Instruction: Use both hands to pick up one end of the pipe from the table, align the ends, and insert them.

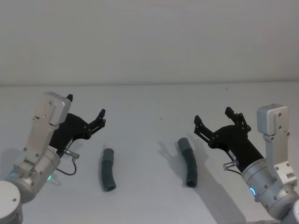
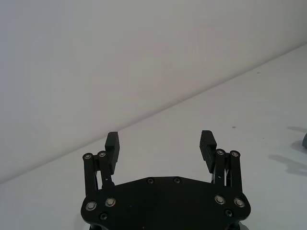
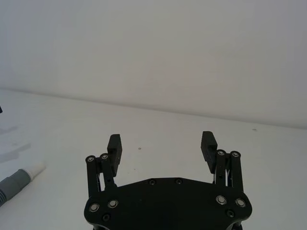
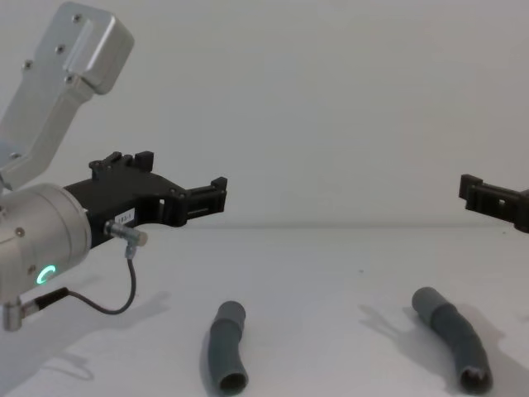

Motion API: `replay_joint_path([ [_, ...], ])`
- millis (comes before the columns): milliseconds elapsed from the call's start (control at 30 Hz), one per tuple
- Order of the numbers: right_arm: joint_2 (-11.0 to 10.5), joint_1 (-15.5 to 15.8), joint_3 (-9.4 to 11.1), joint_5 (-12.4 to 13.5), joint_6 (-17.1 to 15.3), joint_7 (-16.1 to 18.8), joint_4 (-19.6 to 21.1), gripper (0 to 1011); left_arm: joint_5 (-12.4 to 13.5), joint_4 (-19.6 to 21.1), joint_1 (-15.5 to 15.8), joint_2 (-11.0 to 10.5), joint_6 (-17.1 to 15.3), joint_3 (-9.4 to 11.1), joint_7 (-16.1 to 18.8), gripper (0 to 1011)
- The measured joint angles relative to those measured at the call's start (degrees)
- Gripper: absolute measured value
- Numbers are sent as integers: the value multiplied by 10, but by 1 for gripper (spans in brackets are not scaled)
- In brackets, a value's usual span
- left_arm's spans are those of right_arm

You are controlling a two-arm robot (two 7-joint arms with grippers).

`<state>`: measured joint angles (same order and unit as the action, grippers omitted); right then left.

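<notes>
Two grippers and two hose pieces, on one table [image 1: 149,100]; places are read by the clock in the head view.

1. Left gripper [image 1: 86,106]: black, two-fingered, on a silver-grey arm that enters from 8 o'clock. It is held above the table, clear of the surface, and its fingers point toward 2 o'clock. The jaws stand wide apart with nothing between them, as the left wrist view [image 2: 160,143] and the chest view [image 4: 178,174] both show.

2. Right gripper [image 1: 213,116]: same make, on an arm that enters from 4 o'clock. It is also raised off the table, and its fingers point toward 10 o'clock. The jaws are spread wide and empty, as the right wrist view [image 3: 161,143] shows. One fingertip enters the chest view at its 3 o'clock edge [image 4: 475,192].

3. Left hose piece [image 1: 107,169]: dark grey and curved, lying flat on the table at 5 o'clock of the left gripper, untouched. Its long axis runs roughly 12 to 6. The near cuff is hollow in the chest view [image 4: 227,347].

4. Right hose piece [image 1: 188,161]: dark grey and curved, lying flat at 7 o'clock of the right gripper, untouched. It is well apart from the left piece, at that piece's 3 o'clock [image 4: 453,335].

5. White-tipped cuff [image 3: 19,178]: seen lying on the table in the right wrist view. It belongs to the right hose piece.
</notes>
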<state>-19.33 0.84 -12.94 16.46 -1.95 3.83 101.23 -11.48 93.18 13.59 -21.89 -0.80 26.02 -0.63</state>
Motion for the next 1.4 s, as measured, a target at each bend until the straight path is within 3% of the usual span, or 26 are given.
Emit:
replay_joint_path([
  [1233,0,0,0,0,0,0,0,1004,0,0,0,0,0,0,0,1001],
  [1400,0,0,0,0,0,0,0,1004,1,8,-2,1,-12,0,3,1001],
])
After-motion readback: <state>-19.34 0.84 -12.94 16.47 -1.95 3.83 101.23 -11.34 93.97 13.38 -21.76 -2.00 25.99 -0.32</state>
